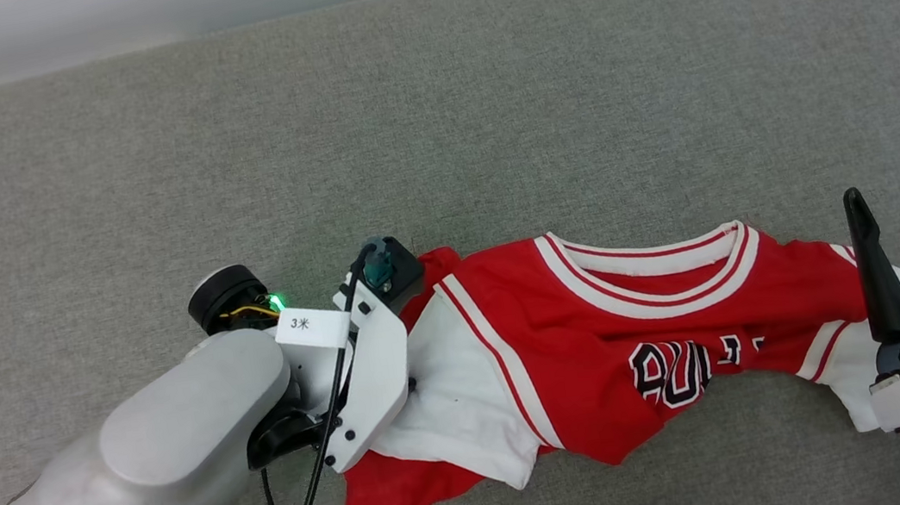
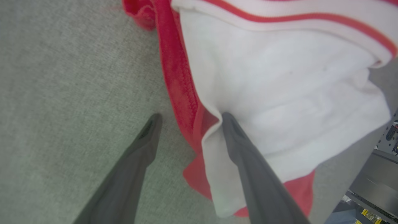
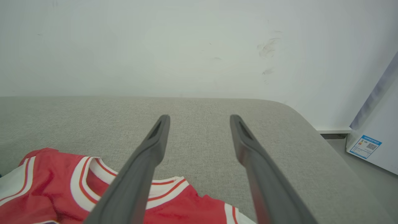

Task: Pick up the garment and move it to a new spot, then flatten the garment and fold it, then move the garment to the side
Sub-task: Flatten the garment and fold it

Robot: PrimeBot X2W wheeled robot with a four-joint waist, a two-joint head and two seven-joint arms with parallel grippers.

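Jersey: the red garment (image 1: 599, 328) lies rumpled along the near side of the grey tabletop (image 1: 432, 116), collar facing up, lettering creased, one white sleeve doubled over.
Left fingers (image 2: 241, 146): spread apart at that sleeve, one tip on the cloth and the other on bare tabletop, with nothing clamped.
Right fingers (image 1: 877, 274): apart and empty, over the other sleeve.
Progress: looks early; flattening, folding and moving aside all remain.

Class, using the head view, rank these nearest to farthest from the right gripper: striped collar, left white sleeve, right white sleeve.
1. Right white sleeve, at the right gripper.
2. Striped collar, in the middle.
3. Left white sleeve, far left.
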